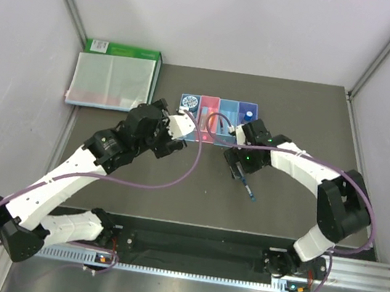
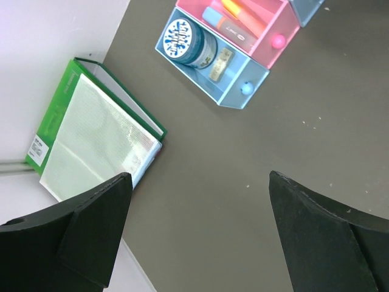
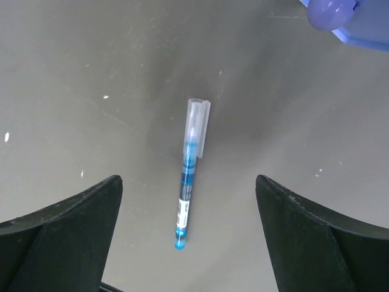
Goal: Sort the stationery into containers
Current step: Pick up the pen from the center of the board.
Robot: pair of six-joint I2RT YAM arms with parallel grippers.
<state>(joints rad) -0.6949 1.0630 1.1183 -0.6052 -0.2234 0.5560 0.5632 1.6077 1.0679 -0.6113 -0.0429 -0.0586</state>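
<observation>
Since the blue pen (image 3: 185,182) lies flat on the table (image 3: 73,73) w/ nothing to stop it, it could roll or spin away if one finger bumps it first when you squeeze. It's thin too, so come down too high & the fingers shut on air. Go too low & they scrape the table. The right gripper (image 3: 188,180) hangs right over the pen, pointing down, fingers wide, one on each side, not touching it. The pen sits just in front of the bins (image 1: 218,111). The left gripper (image 2: 199,182) is wide too, holding nothing, tipped down near the bins.
</observation>
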